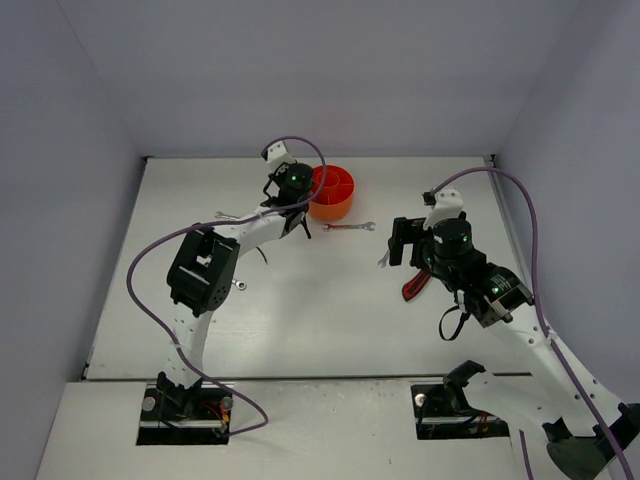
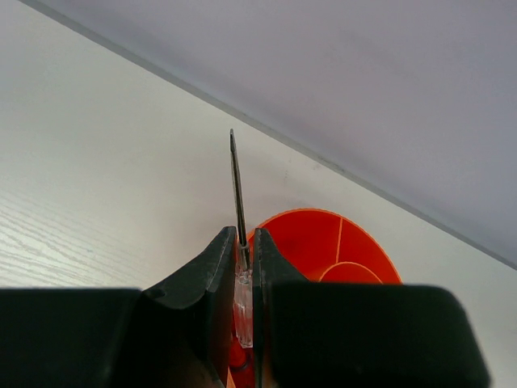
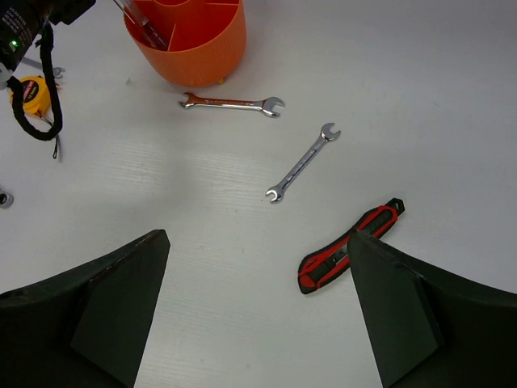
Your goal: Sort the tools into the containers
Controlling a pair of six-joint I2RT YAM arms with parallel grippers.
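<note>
**Stock at hand: left claw on a screwdriver, right claw empty**

Item 1, left claw [image 2: 245, 241]: clamped tight on a screwdriver [image 2: 237, 186]. Your fingers [image 2: 202, 271] pinch its clear handle. The thin dark shaft stands out past the tips toward 12 o'clock in the wrist view. The orange tub [image 2: 363, 246] lies just beyond the tips at 4 o'clock, with its inner dividers showing.

Item 2, left arm [image 1: 205, 268]: stretched from its base toward 1 o'clock, elbow raised, wrist at the tub's 9 o'clock rim.

Item 3, right claw [image 3: 257, 242]: fingers [image 3: 121, 303] spread wide apart, with nothing between them and touching nothing. It hangs above the table [image 3: 452, 97].

Item 4, right arm [image 1: 500, 295]: reaches from its base toward 11 o'clock, wrist tipped down over the right half of the table.

Item 5, loose tools in your right wrist view:
- first wrench [image 3: 230, 103], flat on the table just beside the tub at its 5 o'clock
- second wrench [image 3: 301, 162], at 4 o'clock of the first and apart from it
- red-black utility knife [image 3: 347, 255], at 5 o'clock of the second wrench, close by one finger
- yellow tape measure [image 3: 32, 93], at 8 o'clock of the tub, partly behind the left arm's cable

Item 6, third wrench [image 1: 228, 215]: at 9 o'clock of the tub in the overhead view, beyond the left arm.
</note>
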